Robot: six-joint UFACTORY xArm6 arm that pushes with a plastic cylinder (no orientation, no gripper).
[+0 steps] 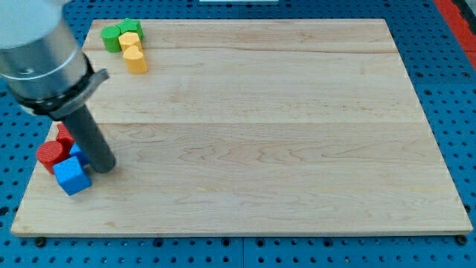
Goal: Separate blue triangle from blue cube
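The blue cube (71, 176) sits near the board's left edge, toward the view's bottom. A second blue block (77, 153), likely the blue triangle, shows only as a sliver just above the cube, mostly hidden behind my rod. My tip (103, 167) rests on the board just right of these two blue blocks, touching or nearly touching them. A red round block (50, 155) lies left of the cube, and another red block (65, 135) lies above it, partly hidden by the rod.
At the view's top left, two green blocks (111, 37) (129, 27) and two yellow blocks (129, 41) (136, 59) form a tight cluster on the wooden board (260, 126). Blue pegboard surrounds the board.
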